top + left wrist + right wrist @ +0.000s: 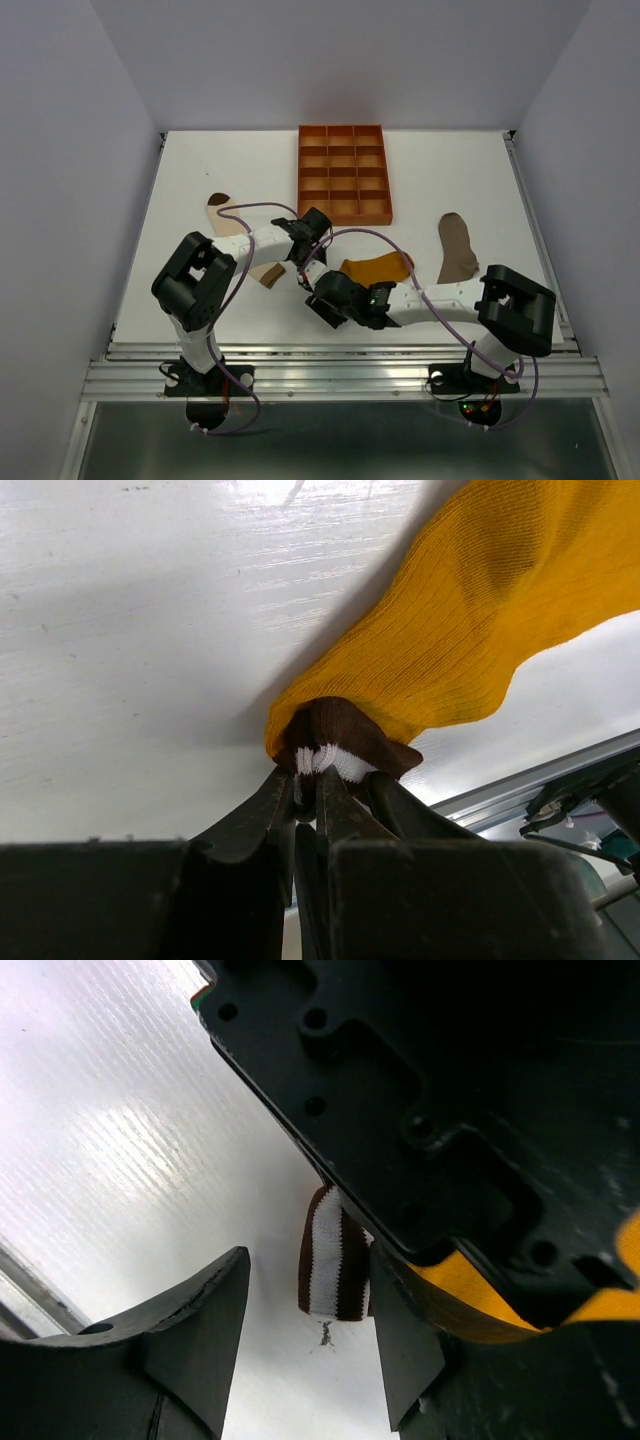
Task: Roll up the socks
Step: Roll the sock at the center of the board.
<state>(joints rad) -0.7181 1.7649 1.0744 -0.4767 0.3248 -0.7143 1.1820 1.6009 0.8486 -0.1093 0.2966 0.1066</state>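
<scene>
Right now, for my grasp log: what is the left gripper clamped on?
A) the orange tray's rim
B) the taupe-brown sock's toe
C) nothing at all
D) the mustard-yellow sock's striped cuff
D: the left wrist view shows the left gripper shut on the brown-and-white striped cuff of the mustard-yellow sock.

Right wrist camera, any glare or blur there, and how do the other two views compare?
Right wrist view: streaky glare on the white table, the near fingers dark and soft, the striped cuff fairly sharp. Left wrist view: the mustard-yellow sock crisp, a soft shadow beside it, glare at the top. Top view: even light, faint shadows under the arms.
</scene>
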